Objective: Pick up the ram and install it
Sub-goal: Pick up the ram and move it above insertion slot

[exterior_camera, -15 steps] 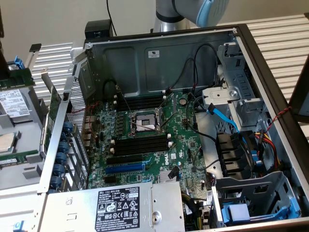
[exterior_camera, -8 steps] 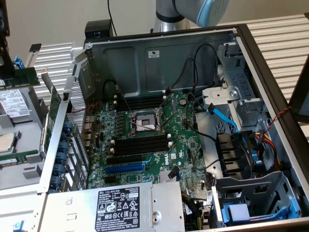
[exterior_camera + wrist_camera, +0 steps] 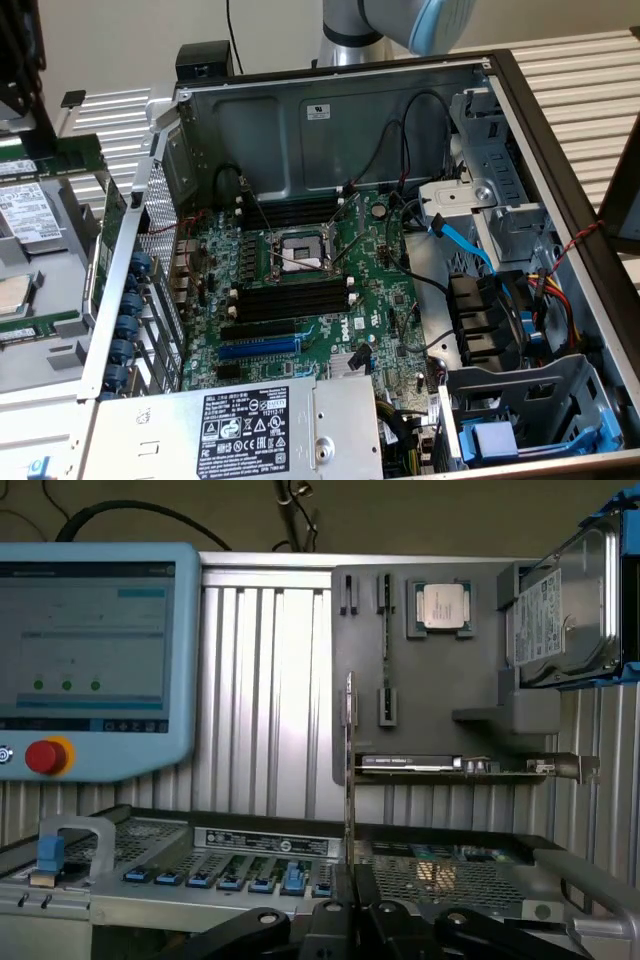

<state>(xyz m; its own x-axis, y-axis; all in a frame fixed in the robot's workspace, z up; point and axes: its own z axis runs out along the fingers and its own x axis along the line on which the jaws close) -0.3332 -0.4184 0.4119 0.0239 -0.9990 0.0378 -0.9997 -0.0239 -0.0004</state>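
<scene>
One thin ram stick (image 3: 348, 780) stands straight up from the gripper (image 3: 349, 912). We see it from its edge, so it looks like a skinny line. The gripper is closed tight on the bottom end of the stick, with a dark finger (image 3: 318, 925) pressed on each side.

Behind the stick there is a gray holder (image 3: 400, 730) on the metal table. It has a square chip (image 3: 443, 605) and a silver drive (image 3: 565, 610) on it. A blue screen box (image 3: 85, 650) with a red button (image 3: 45, 756) sits off to one side. Lower down, past the gripper, is a row of blue clips (image 3: 250, 877) on a metal box.

From the exterior view, the open computer box (image 3: 560, 150) lies under the robot arm (image 3: 400, 25). Inside is a green board (image 3: 385, 290) with long black slots (image 3: 290, 300) beside the square chip seat (image 3: 298, 252). More black slots (image 3: 290, 212) sit on the other side of that seat. All of them look empty. A blue slot (image 3: 258, 348) lies closer to the camera, and it is not the place for the stick.

So the picking up looks done, and the putting in is not done yet. I think the stick is being carried. To go in, it has to lie the same way as one black slot, right over it, then be pushed straight down. If it tips, it may jam.
</scene>
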